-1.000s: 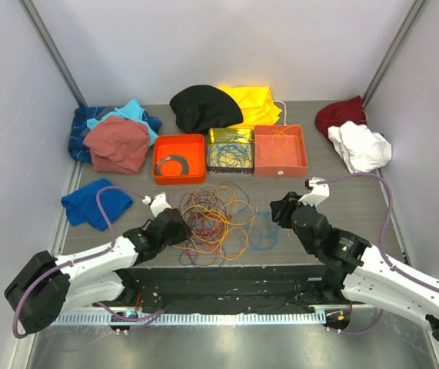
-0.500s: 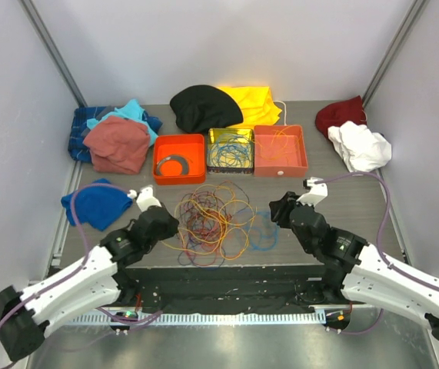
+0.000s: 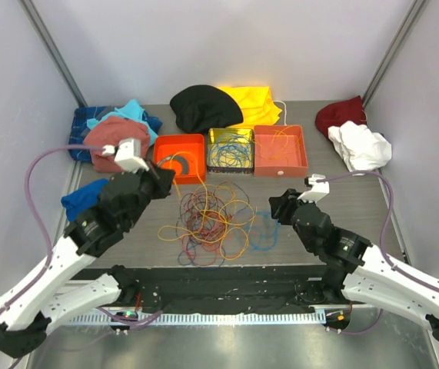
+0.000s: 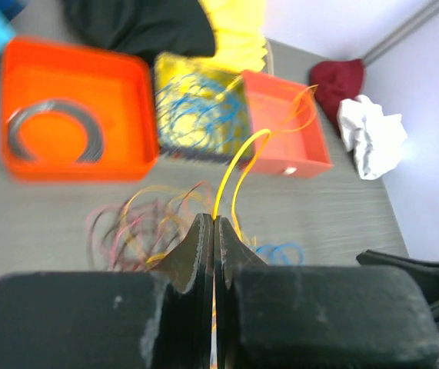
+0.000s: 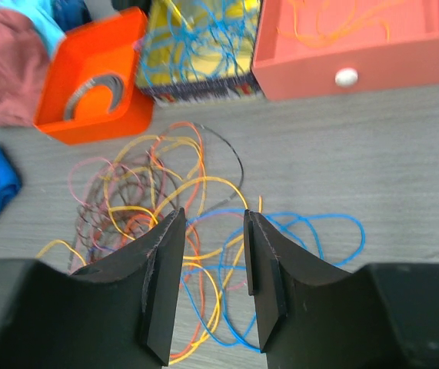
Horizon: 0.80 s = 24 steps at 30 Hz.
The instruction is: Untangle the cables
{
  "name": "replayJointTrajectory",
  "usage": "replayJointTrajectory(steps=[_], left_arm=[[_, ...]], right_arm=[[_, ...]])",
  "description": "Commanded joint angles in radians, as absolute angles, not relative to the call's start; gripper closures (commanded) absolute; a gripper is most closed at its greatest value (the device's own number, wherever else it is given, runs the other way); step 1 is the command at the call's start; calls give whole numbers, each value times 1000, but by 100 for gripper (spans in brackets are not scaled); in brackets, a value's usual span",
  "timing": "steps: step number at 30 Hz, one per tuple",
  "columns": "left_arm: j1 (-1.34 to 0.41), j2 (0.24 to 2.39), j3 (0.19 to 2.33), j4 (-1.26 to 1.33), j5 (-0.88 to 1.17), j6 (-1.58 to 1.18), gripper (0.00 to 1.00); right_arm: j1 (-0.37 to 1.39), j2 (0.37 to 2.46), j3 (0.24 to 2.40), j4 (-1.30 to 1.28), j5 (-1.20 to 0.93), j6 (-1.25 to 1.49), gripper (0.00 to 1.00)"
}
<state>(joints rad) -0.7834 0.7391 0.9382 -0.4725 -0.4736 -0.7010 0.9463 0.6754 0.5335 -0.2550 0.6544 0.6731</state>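
Left of the cables [image 3: 211, 223], your left gripper [image 4: 214, 227] pinches one yellow cable [image 4: 248, 141]; your right gripper [image 5: 207, 231] hangs half-parted above a blue loop [image 5: 305, 223], holding nothing.

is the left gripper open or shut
Shut: in the wrist view the left gripper is closed on a yellow cable looping up from its tips.

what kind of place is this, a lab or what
Probably a robot test cell, not a home: bare white walls box in a table, a left arm and right arm sit at its near edge, and tangled cables lie on it.
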Motion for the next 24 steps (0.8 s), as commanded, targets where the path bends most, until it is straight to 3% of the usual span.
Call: replayJointTrajectory(steps=[1,12,19,24], left_arm=[[-779,908,1127,-318,-374,-555,99],[-782,1129,1578,-239,-298,-384,99],[-784,1193,1735,-245,-238,-339,99],[-784,1218,1789,-255,-212,-344,99]], right_arm=[[948,603,615,-218,710,595,56],[946,637,640,-163,540,529,50],[948,676,572,30,454,534,49],[946,774,577,158,297,513,43]])
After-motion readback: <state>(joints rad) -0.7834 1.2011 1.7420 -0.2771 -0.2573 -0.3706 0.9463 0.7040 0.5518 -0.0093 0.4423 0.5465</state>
